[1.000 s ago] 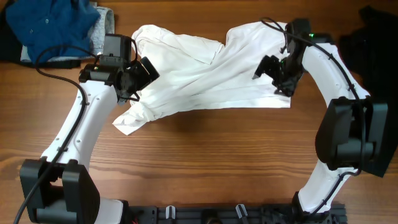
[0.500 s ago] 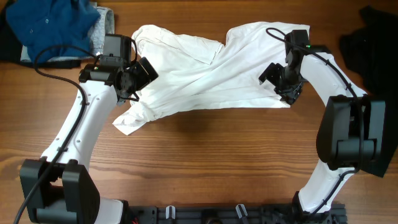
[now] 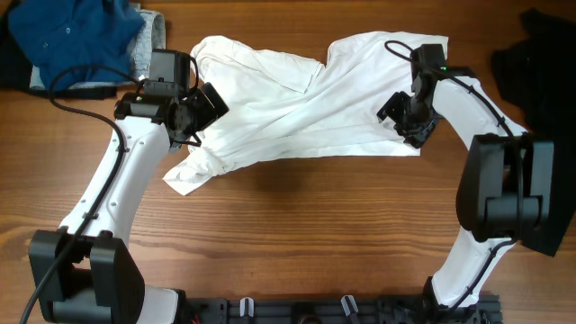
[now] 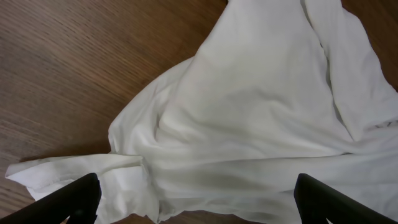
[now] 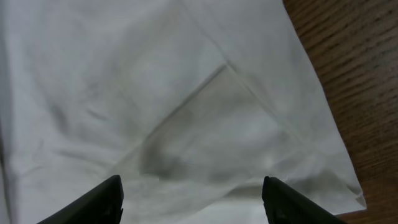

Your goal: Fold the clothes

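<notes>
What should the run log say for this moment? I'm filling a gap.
white T-shirt: crumpled, unfolded | left jaws: open over its left part | right jaws: open over its right edge

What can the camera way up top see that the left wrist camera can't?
Only the overhead view shows the blue clothes in the far left corner, the black clothes at the right edge, and the right claw over the white T-shirt. Only the left wrist view shows the left claw from behind, its tips wide apart, and the cloth's folds close up. Both show the white T-shirt and the wooden table.
</notes>
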Tool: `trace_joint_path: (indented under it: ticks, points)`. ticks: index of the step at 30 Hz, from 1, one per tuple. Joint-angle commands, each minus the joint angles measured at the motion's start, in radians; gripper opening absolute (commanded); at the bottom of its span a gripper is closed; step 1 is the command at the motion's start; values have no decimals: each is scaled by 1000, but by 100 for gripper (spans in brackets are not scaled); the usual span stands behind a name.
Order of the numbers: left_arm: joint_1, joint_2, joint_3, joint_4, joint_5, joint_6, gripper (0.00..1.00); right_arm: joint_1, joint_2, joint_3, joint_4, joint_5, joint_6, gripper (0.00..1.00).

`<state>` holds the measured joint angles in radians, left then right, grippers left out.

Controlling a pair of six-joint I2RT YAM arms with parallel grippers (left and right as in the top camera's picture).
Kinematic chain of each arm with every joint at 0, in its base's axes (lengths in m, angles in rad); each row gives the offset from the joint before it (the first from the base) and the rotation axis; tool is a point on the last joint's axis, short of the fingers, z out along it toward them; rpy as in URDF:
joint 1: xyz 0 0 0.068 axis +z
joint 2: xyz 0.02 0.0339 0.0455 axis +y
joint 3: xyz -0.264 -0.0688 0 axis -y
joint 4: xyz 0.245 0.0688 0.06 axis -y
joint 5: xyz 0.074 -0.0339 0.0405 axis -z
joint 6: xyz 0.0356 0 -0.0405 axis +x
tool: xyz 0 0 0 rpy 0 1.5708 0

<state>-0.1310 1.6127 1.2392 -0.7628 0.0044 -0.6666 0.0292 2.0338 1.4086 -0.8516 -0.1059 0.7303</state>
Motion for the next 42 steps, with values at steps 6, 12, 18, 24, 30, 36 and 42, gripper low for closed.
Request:
trace_joint_path:
  ticks: [6, 12, 18, 24, 30, 36, 42]
  points:
    - [-3, -8, 5, -4, -25, 9, 100, -2, 35, -10, -13, 44, 31, 66]
    - [-3, -8, 5, -4, -25, 9, 100, -3, 42, -10, -8, 43, 36, 57]
    - [-3, -8, 5, -5, -25, 9, 100, -3, 42, -10, -8, 47, 36, 46]
    - [-3, -8, 5, -6, -25, 9, 100, -5, 42, -8, 2, 80, 37, 29]
    - [-3, -8, 5, -8, -25, 9, 100, -18, 42, -2, -4, 92, 35, 10]
    - [-3, -8, 5, -8, -26, 9, 100, -24, 38, -2, -21, 95, 36, 4]
    - [-3, -8, 5, -10, -25, 9, 100, -24, -16, -1, -51, 108, 36, 4]
